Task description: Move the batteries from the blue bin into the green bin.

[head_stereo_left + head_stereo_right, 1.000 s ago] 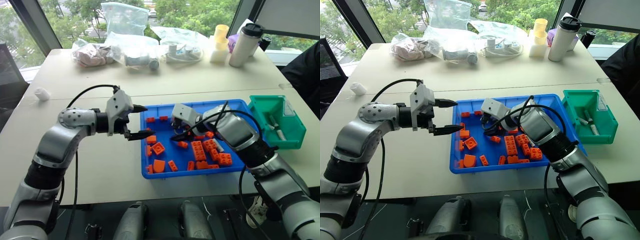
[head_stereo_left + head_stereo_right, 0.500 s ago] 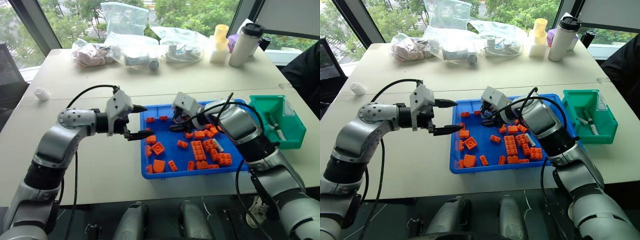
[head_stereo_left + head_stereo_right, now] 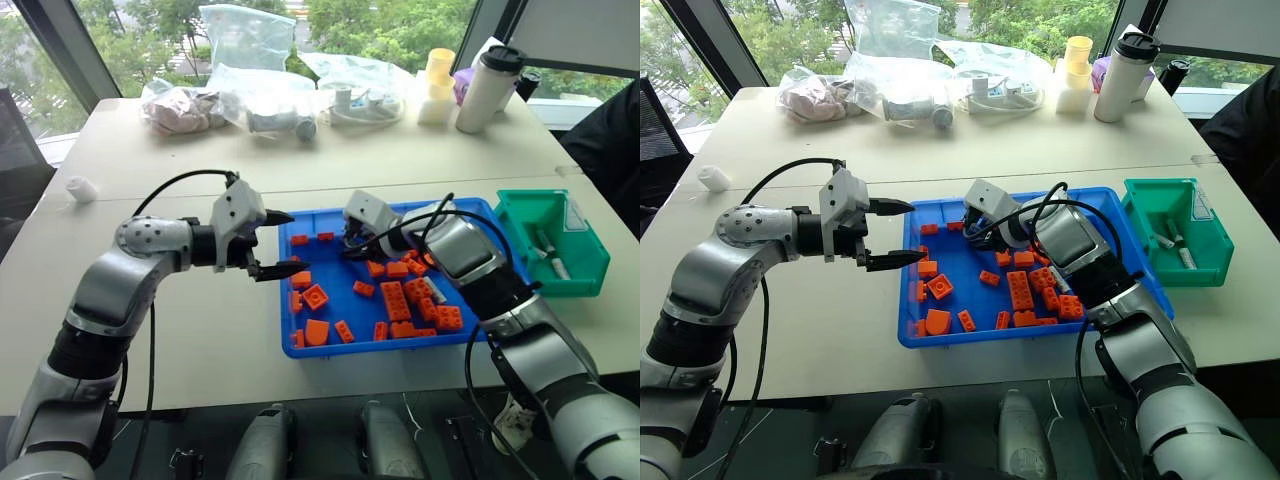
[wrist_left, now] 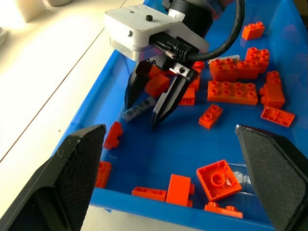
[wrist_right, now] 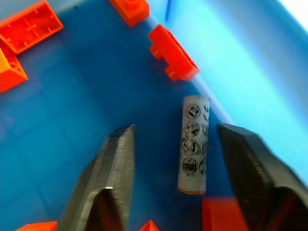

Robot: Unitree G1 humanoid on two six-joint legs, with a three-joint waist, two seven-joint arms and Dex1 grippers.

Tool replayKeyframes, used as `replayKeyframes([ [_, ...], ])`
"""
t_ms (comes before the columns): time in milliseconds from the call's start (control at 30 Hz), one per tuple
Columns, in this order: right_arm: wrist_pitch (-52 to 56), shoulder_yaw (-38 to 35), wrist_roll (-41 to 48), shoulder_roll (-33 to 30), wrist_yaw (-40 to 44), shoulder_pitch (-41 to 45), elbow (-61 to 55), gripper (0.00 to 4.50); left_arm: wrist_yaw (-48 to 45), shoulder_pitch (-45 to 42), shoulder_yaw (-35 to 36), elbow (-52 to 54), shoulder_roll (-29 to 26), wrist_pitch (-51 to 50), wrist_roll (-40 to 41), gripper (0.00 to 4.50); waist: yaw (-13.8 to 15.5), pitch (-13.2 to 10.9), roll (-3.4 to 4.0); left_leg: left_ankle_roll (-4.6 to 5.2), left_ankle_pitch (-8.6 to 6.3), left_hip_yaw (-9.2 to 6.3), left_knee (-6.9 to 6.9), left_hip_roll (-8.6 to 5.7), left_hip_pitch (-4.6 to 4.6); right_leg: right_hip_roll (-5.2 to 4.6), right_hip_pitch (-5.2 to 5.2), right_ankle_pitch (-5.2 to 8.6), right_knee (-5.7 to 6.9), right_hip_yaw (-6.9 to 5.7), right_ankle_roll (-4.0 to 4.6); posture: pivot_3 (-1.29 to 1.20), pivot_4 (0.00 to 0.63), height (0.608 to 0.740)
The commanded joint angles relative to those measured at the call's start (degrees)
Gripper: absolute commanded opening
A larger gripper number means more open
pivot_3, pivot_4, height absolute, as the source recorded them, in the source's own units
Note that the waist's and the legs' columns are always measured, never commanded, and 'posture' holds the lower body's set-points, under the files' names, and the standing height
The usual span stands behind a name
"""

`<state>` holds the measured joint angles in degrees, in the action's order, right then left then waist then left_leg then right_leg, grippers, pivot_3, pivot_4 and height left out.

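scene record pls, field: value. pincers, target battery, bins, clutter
right pincer: low inside the blue bin near its far rim, fingers apart, straddling a battery, not closed on it
left pincer: open, empty, at the blue bin's left rim
battery: flat on the bin floor by the wall
blue bin contents: orange bricks scattered
green bin: right of the blue bin, batteries inside
table rear: plastic bags, white tumbler

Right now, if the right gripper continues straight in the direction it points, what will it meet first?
Most likely the battery lying on the floor of the blue bin near its wall. The right gripper points down at it with its jaws apart on either side, not yet touching as far as the views show.
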<state>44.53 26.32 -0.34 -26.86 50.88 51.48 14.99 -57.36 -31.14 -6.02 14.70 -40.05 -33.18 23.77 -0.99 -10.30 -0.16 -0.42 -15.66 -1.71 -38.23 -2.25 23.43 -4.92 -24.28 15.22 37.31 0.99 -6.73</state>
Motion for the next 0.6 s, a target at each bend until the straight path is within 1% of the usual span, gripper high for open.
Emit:
replayKeyframes([
  [33, -0.58, 0.79, -1.14, 0.46, 0.81, 0.25, 0.00, 0.50, -0.01, 0.01, 1.51, 1.65, -0.87, 0.33, 0.36, 4.50, 0.02, 0.00, 0.00, 0.00, 0.00, 0.00, 0.00, 0.00, 0.00, 0.00, 0.00, 0.00, 0.00, 0.00, 0.00, 0.00, 0.150, 0.740],
  [67, -0.69, 0.76, -1.35, 0.47, 0.94, 0.27, -0.04, 0.03, -0.01, 0.11, 1.53, 1.72, -0.93, 0.30, 0.39, 4.50, 0.02, 0.00, 0.00, 0.00, 0.00, 0.00, 0.00, 0.00, 0.00, 0.00, 0.00, 0.00, 0.00, 0.00, 0.00, 0.00, 0.150, 0.740],
  [233, -0.78, 0.50, -2.09, 0.57, 1.42, 0.29, -0.32, 0.02, -0.25, 0.40, 1.42, 1.97, -1.21, 0.18, 0.58, 4.50, 0.02, 0.00, 0.00, 0.00, 0.00, 0.00, 0.00, 0.00, 0.00, 0.00, 0.00, 0.00, 0.00, 0.00, 0.00, 0.00, 0.150, 0.740],
  [333, 1.36, -3.36, -0.50, -2.17, 2.13, 1.08, -4.97, 0.02, -1.66, 0.51, 0.85, 1.73, -1.81, 0.08, 0.96, 4.50, 0.10, -0.01, 0.01, 0.00, 0.00, 0.00, 0.00, 0.00, 0.00, 0.00, 0.00, 0.00, 0.00, 0.00, 0.00, 0.00, 0.150, 0.740],
  [367, 3.41, -6.21, 0.68, -3.35, 1.72, 1.40, -7.04, 0.02, -1.75, 0.06, 0.51, 1.08, -1.29, 0.77, 0.72, 4.50, 0.23, -0.02, 0.01, 0.00, 0.00, 0.00, 0.00, -0.01, 0.02, -0.01, -0.02, 0.00, 0.00, 0.00, 0.00, 0.00, 0.150, 0.740],
  [467, 13.28, -19.49, 6.21, -6.90, -0.67, 1.57, -15.12, 0.02, 0.37, -2.83, 1.06, -0.94, 4.22, 1.81, 2.37, 4.50, 1.11, -0.04, 0.03, 0.03, -0.02, -0.03, -0.02, -0.07, 0.10, -0.08, -0.03, 0.00, -0.01, -0.02, 0.00, 0.00, 0.150, 0.740],
  [533, 17.62, -26.03, 8.66, -8.68, -2.31, 1.16, -18.65, 0.02, 1.39, -4.76, 1.94, -2.33, 7.67, 2.44, 3.18, 4.50, 1.53, -0.02, 0.00, 0.06, -0.03, -0.02, -0.05, -0.08, 0.13, -0.09, -0.02, 0.00, -0.06, -0.02, -0.01, 0.00, 0.150, 0.740],
  [567, 18.61, -29.83, 9.21, -10.63, -3.26, 0.55, -19.78, 0.02, 1.86, -6.26, 2.22, -3.48, 9.87, 2.88, 3.82, 4.50, 1.58, -0.01, -0.02, 0.08, -0.05, -0.02, -0.06, -0.07, 0.13, -0.09, -0.02, -0.01, -0.06, -0.02, -0.01, 0.00, 0.150, 0.740],
  [600, 19.15, -32.09, 9.61, -11.94, -3.93, 0.07, -20.51, 0.02, 2.08, -7.22, 2.36, -4.25, 11.23, 3.14, 4.21, 4.50, 1.63, -0.01, -0.02, 0.09, -0.05, -0.02, -0.05, -0.06, 0.11, -0.08, -0.02, -0.01, -0.06, -0.02, -0.01, 0.00, 0.150, 0.740],
])
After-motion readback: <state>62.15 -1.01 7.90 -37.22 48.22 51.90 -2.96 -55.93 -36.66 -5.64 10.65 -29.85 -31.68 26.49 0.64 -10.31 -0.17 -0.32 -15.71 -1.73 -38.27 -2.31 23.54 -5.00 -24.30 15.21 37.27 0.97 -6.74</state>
